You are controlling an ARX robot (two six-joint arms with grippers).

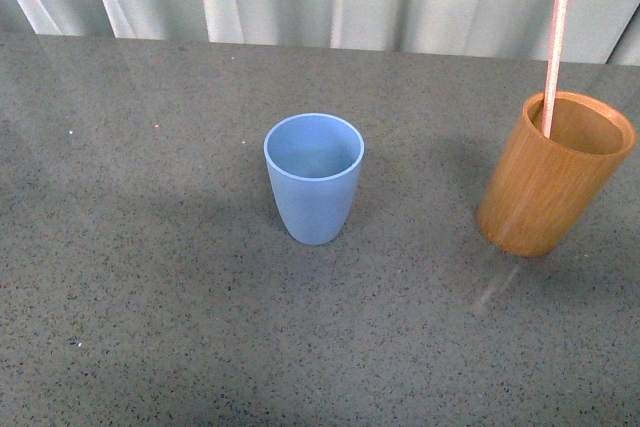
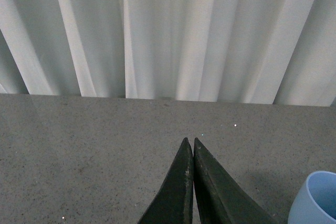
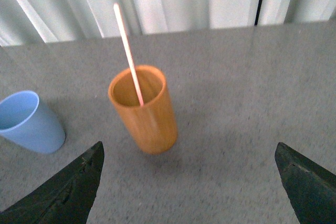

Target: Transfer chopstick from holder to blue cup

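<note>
Left gripper (image 2: 189, 141): dark tapered fingers (image 2: 176, 192) pressed together tip to tip, hovering over grey speckled table (image 2: 79, 145). Well away from blue cup (image 2: 317, 198). Only a slice of cup rim and wall in left wrist view. Pale pleated curtain (image 2: 168, 35) beyond blue cup, past table's far edge.

Blue cup in front view: upright, mid-table, light-blue matte, tapered to a narrower base, mouth up. Soft shadow on table around its base.

Holder (image 1: 553, 182): right of blue cup, well apart, standing on table. Orange-brown, straight-walled, a bit taller and wider than blue cup.

Chopstick (image 1: 555, 47): in holder, not in blue cup. Lower end down inside holder, upper part well clear of rim, close to vertical with a slight lean. Pale pinkish-tan, thin, straight. Top end higher than blue cup's rim by a wide margin, against curtain in front view.

Right gripper (image 3: 189, 148): fingers (image 3: 73, 192) spread wide apart, clamped on nothing. Holder and chopstick ahead of the gap between fingers, untouched. Blue cup off to one side of holder in right wrist view, apart from both fingers. Right wrist view slightly blurred, fine detail unreadable.
</note>
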